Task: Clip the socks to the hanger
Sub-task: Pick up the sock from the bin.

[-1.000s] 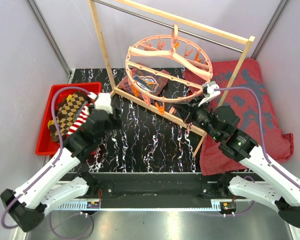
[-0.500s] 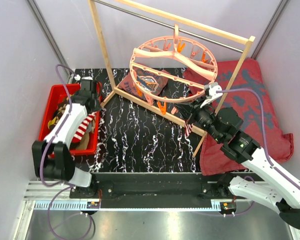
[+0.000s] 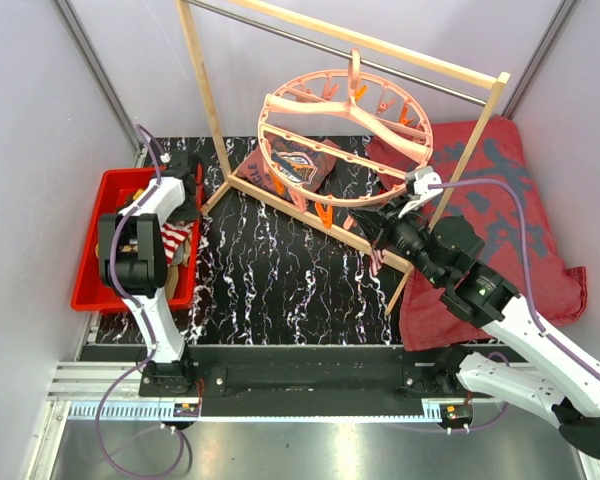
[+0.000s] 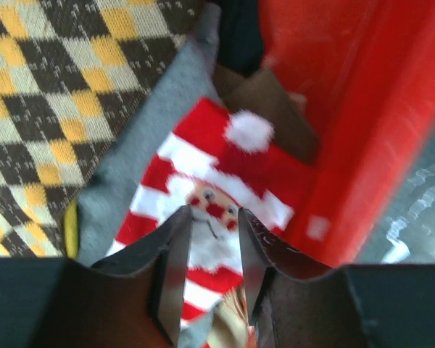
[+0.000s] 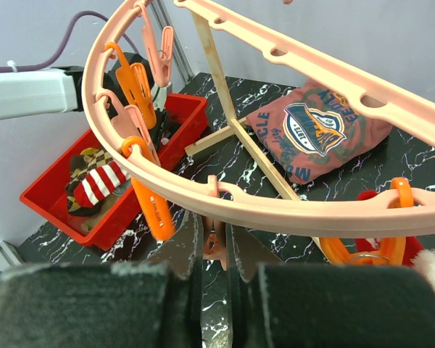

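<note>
The red-white striped sock (image 4: 217,174) with a Santa face lies in the red bin (image 4: 362,109), beside a grey sock (image 4: 138,145), the brown-tan argyle sock (image 4: 43,109) and a bit of mustard yellow sock (image 4: 71,228). My left gripper (image 4: 212,214) is open just above the striped sock, one jaw on each side of it. From above, the left gripper (image 3: 185,207) is over the bin (image 3: 90,270). My right gripper (image 5: 214,217) is shut on a pink clip (image 5: 216,243) under the rim of the salmon-pink hanger (image 5: 290,210). The hanger (image 3: 276,103) hangs tilted from the rack, with the right gripper (image 3: 375,230) at its near rim.
The wooden frame rack (image 3: 205,90) stands across the back, its base bar running diagonally on the table. A printed orange-red shirt (image 3: 300,165) lies under the hanger. The large dark-red cloth (image 3: 520,200) covers the right side. Orange clips (image 5: 141,94) hang from the rim.
My left arm has swung left from the table to the red bin and lowered its gripper over the striped sock. The hanger has shifted right a little; the right gripper stays on the clip.
</note>
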Robot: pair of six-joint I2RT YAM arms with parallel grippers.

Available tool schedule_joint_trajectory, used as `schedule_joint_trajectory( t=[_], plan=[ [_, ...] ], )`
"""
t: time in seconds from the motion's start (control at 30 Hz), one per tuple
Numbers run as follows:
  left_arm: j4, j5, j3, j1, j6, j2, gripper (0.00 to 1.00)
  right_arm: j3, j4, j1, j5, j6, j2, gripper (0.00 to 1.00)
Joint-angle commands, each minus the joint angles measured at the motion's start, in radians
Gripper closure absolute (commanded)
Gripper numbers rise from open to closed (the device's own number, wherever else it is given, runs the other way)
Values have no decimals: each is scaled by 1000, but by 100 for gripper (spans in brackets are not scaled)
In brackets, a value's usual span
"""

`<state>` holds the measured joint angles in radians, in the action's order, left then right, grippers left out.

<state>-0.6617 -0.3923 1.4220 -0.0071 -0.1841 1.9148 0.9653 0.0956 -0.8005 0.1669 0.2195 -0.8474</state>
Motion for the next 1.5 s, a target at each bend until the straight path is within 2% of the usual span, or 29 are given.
schedule_joint_trajectory(
  t=[0.0,0.03,0.17,0.3,0.83,0.97,1.17,1.47],
  plan=[
    [4,1,74,7,23,62,65,-7,-30,-5,0,-16,5,91],
    [4,0,75,7,25,70,66,-7,-30,-6,0,-12,7,91],
    [4,-5,71,7,35,84,81,-7,-30,-5,3,-12,4,91],
    [5,-13,55,7,43,29,100,-5,-31,-5,-3,-8,-1,91],
    [22,-69,-86,7,49,-445,100,4,-20,-5,8,-8,16,91],
    [48,24,-130,7,52,-594,100,9,-17,-5,10,-9,18,91],
    [183,324,-288,-8,57,-845,100,18,-17,-5,6,-12,16,91],
    [313,562,-403,-132,-38,-1115,100,32,-16,-5,-9,18,16,91]
  ],
)
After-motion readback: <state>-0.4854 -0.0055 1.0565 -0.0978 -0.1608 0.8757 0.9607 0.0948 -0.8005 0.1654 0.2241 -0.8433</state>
